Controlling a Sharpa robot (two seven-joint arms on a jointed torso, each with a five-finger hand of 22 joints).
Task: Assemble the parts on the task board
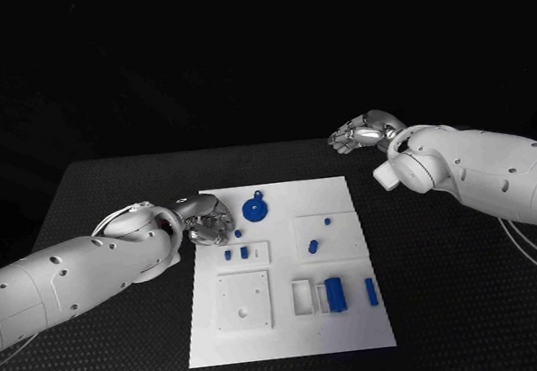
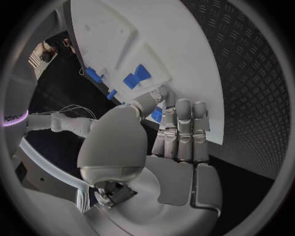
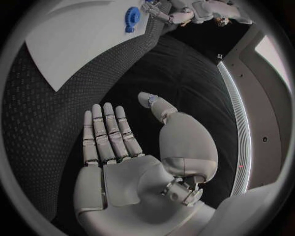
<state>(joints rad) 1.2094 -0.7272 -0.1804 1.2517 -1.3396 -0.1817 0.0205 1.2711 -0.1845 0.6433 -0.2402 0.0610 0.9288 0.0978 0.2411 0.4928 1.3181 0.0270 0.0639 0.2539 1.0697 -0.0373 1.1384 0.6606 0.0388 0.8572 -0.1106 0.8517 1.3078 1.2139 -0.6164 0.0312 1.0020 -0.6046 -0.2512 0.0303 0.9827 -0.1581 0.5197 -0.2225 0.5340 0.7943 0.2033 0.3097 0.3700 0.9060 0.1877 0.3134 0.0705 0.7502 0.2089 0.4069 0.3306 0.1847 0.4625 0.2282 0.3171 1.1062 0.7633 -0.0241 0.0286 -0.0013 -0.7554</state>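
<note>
The task board (image 1: 291, 328) is lying in the middle of the black table (image 1: 100, 196), with its long side running from near to far. Several blue parts are resting on it: a round part (image 1: 256, 209) with a small tab near the far edge, two small pegs (image 1: 235, 254) in a square recess on the left, another small piece (image 1: 313, 247) in the recess to the right, and a thicker cylinder (image 1: 336, 294) with a thin bar (image 1: 371, 292) beside it near the near right corner.

The left hand (image 1: 198, 219) is hovering at the far left edge of the board, just beside the round part. In the left wrist view its fingers (image 2: 183, 129) are lying curled and close together while the thumb is bending toward a small blue piece (image 2: 157, 114); I cannot tell for sure if it is pinching this piece or only covering it, so the state of this hand is staying uncertain.

The right hand (image 1: 365, 132) is waiting over the bare table beyond the far right corner of the board, well apart from all parts. Its fingers (image 3: 104, 132) are stretched out flat and it is holding nothing.

The work seems to be at an early step, because most parts are not yet seated. The next move probably needs the left hand to get a firm pinch on a small part near it and carry it to its socket with careful alignment.
</note>
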